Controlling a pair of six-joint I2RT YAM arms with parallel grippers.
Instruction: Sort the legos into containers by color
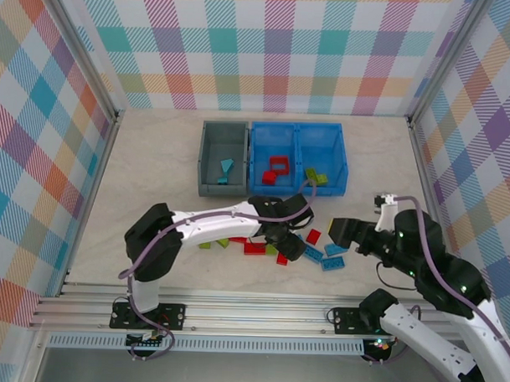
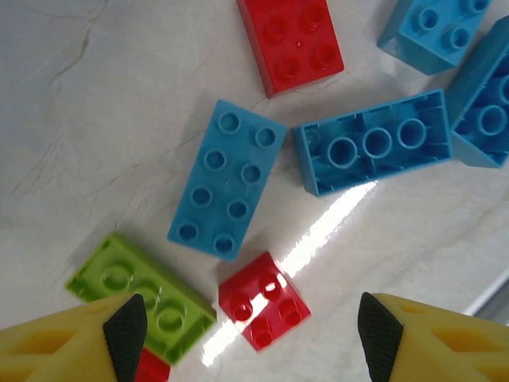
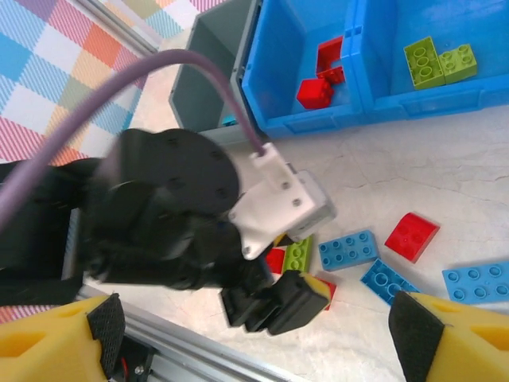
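No writing, label, brand, number or sign can be read in any of the views. The legos (image 2: 227, 180) show no lettering on their tops.
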